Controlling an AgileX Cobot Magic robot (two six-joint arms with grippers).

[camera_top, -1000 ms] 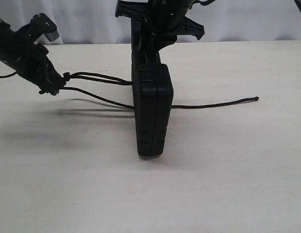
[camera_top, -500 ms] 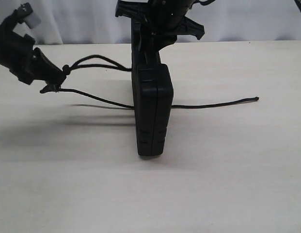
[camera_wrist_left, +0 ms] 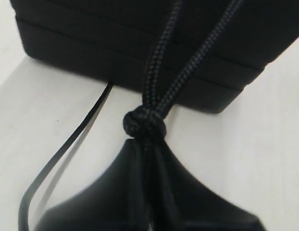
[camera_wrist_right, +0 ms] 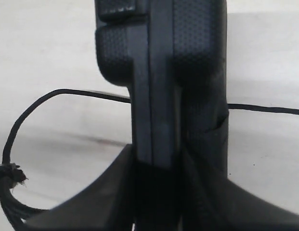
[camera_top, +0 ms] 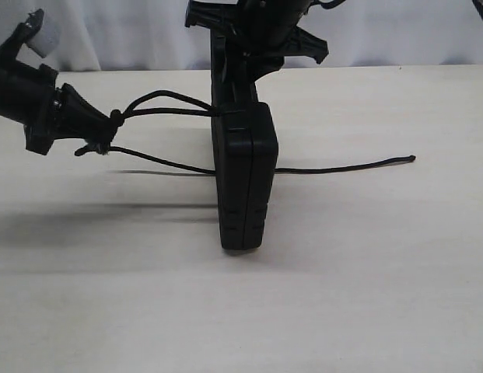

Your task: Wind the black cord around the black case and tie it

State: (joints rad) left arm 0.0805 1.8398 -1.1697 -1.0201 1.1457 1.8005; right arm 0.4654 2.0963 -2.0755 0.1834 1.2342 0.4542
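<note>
The black case [camera_top: 243, 179] stands on edge in the middle of the table, and my right gripper [camera_top: 253, 58] is shut on its far top end. In the right wrist view the case [camera_wrist_right: 161, 82] rises between the two fingers [camera_wrist_right: 115, 192]. The black cord [camera_top: 163, 109] runs as two strands from the case's left side to my left gripper [camera_top: 101, 132], which is shut on it just behind a knot [camera_wrist_left: 144, 122]. A third strand [camera_top: 159, 161] goes from the gripper down under the case. The cord's free end [camera_top: 358, 165] lies on the table to the right.
The pale wooden table [camera_top: 342, 295] spreads in front of and beside the case. A white curtain [camera_top: 397, 31] hangs behind the far edge. The left arm [camera_top: 23, 85] hovers above the table's left part.
My left gripper rose, then shifted right toward the case with the cord in it, and the two upper strands now arch. The case and my right gripper stayed put.
</note>
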